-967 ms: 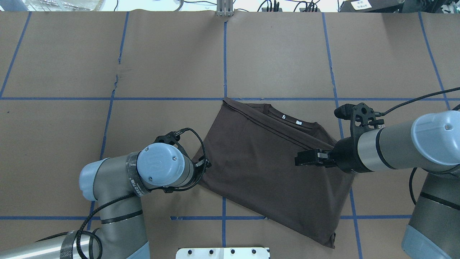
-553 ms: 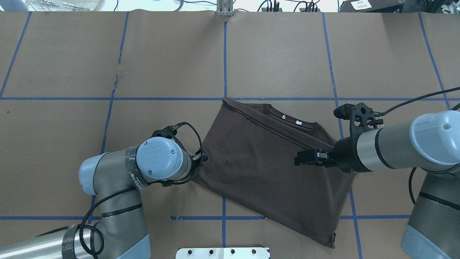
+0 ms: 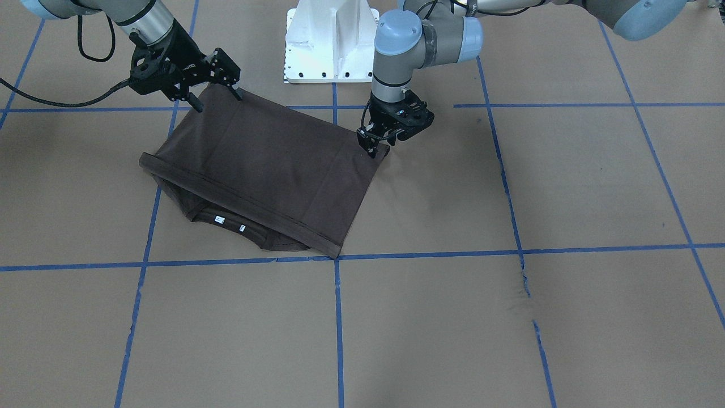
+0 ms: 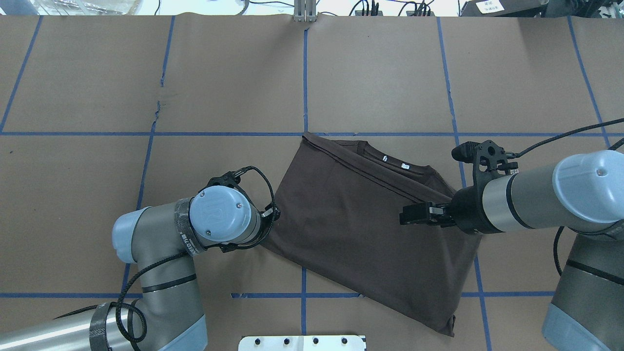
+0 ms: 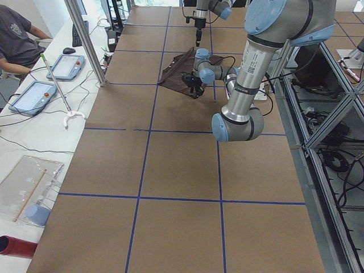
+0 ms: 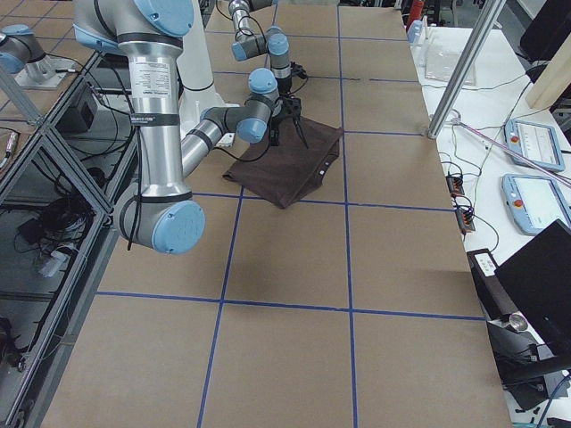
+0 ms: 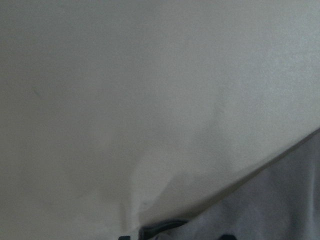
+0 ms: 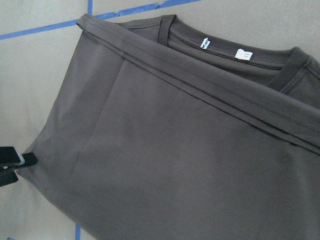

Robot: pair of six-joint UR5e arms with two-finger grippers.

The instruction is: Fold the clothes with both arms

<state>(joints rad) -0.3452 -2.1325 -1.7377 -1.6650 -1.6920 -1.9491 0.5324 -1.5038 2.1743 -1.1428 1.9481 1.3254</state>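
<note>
Brown-papered counter in a bright lab.
Blue tape lines divide it into large squares; a tear runs along one line. A white side table alongside carries two tablets near a metal post, with a person seated at its far end.

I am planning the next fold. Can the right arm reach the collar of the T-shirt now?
Probably yes. The collar lies uncovered beyond the folded edge, and the right claw is open above the T-shirt nearby, with nothing between them.
</note>
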